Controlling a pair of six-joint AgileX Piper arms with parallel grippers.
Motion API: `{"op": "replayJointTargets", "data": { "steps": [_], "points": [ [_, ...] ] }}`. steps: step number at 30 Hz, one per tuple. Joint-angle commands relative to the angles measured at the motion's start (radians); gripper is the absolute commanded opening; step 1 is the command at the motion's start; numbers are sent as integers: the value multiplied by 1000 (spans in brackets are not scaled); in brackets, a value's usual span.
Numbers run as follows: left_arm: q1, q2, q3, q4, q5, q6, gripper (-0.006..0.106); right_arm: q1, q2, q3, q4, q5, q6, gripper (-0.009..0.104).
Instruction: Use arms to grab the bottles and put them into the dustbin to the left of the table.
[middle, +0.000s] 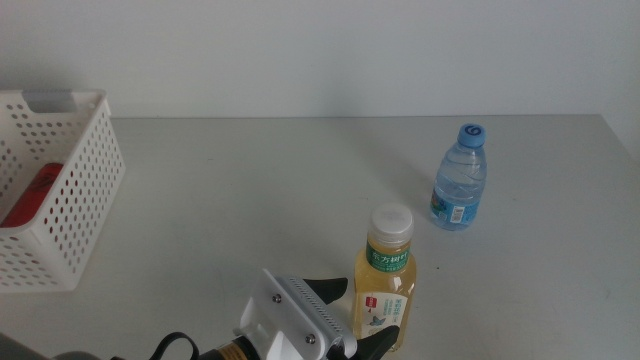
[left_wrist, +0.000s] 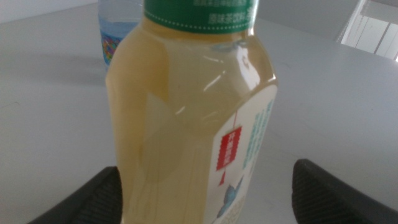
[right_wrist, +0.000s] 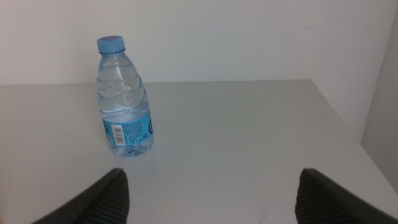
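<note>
The yellow tea bottle (middle: 385, 290) with a green label and white cap stands upright at the front middle of the table (middle: 260, 180). My left gripper (middle: 358, 316) comes up from the bottom edge with a jaw on each side of it. In the left wrist view the tea bottle (left_wrist: 186, 112) fills the space between the jaws of the left gripper (left_wrist: 205, 180), which is open with a gap on one side. The blue-capped water bottle (middle: 460, 178) stands at the right rear. My right gripper (right_wrist: 212, 180) is open, with the water bottle (right_wrist: 124, 96) ahead of it. The red can (middle: 30, 195) lies in the dustbin (middle: 85, 190).
The white perforated dustbin stands at the table's left edge. The table's right edge (right_wrist: 348, 124) runs well to the right of the water bottle. A white wall rises behind the table.
</note>
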Motion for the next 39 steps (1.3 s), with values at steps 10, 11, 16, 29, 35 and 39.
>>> {"op": "replayJointTargets", "data": {
  "steps": [10,11,16,29,35,39],
  "points": [
    [88,50,-124,93,-140,-43,93,2,-20,-10,-8,-79,-12,94],
    [98,57,-136,116,-138,-57,93,2,-20,-10,-8,-79,-12,94],
    [117,89,-194,198,-97,-96,93,2,-20,-10,-8,-79,-12,94],
    [129,120,-252,243,-92,-112,87,2,-20,-10,-8,-79,-12,94],
    [216,105,-253,376,-68,-261,40,2,-20,-10,-8,-79,-12,94],
    [255,27,-255,385,58,-364,18,2,-20,-10,-8,-79,-12,94]
  ]
}}
